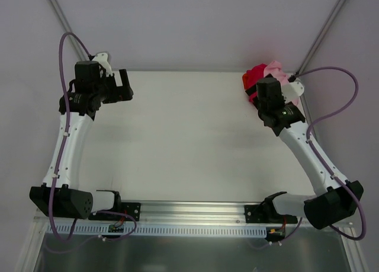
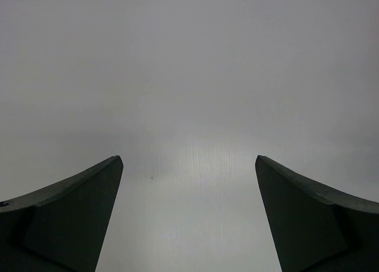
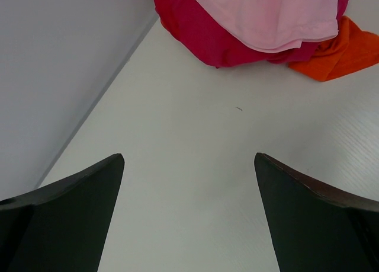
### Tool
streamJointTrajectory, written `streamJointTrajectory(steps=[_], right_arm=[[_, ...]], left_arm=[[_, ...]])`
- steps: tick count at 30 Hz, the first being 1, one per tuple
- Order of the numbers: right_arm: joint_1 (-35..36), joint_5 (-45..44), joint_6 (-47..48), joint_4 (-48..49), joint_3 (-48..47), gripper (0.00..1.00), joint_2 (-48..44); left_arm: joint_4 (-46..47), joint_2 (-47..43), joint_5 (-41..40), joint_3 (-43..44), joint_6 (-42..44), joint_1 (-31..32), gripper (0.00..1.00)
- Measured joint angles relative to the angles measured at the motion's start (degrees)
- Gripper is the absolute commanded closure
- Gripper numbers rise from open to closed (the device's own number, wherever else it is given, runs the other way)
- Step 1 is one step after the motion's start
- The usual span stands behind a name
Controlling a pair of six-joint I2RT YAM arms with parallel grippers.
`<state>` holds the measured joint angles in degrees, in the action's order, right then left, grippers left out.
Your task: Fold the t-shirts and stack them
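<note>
The t-shirts lie bunched in a heap at the table's far right corner. In the right wrist view the light pink t-shirt (image 3: pixel 266 14) lies on top of the magenta-red one (image 3: pixel 195 29), and the orange one (image 3: pixel 340 53) pokes out at the right. From above, the red (image 1: pixel 254 76) and pink (image 1: pixel 277 70) cloth show with a little orange, partly behind the right arm's wrist. My right gripper (image 3: pixel 189 165) is open just short of the heap, over bare table. My left gripper (image 2: pixel 189 165) is open at the far left, empty, seen from above at the gripper (image 1: pixel 125 85).
The white table (image 1: pixel 189 136) is bounded by grey walls at the back and sides; a wall edge (image 3: pixel 95 100) runs just beyond the right gripper. A metal rail (image 1: pixel 195 211) with both arm bases spans the near edge.
</note>
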<state>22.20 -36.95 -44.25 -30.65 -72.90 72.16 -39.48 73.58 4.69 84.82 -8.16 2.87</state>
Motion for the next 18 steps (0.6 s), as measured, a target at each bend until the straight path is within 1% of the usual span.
streamJointTrajectory(steps=[2,6,11,14,18], right_arm=[[-0.4,0.4,4.4,1.2,0.9,0.0,0.0],[-3.3,1.2,17.9,2.9,1.2,0.01,0.2],[-8.4,0.8,32.3,3.0,1.1,0.0,0.9],[-11.3,2.5,37.3,3.1,1.1,0.0,1.7],[-15.0,6.6,39.5,2.8,0.1,0.0,5.7]], left_arm=[[0.7,-0.5,-0.7,-1.5,0.0,0.0,0.01],[2.7,-2.4,-1.3,-5.9,-0.3,0.0,0.01],[6.6,-8.2,-2.2,-12.6,-0.4,0.0,0.01],[9.0,-12.3,-3.7,-15.5,-0.8,0.0,0.01],[12.1,-16.9,-6.8,-18.4,-1.5,0.0,0.01]])
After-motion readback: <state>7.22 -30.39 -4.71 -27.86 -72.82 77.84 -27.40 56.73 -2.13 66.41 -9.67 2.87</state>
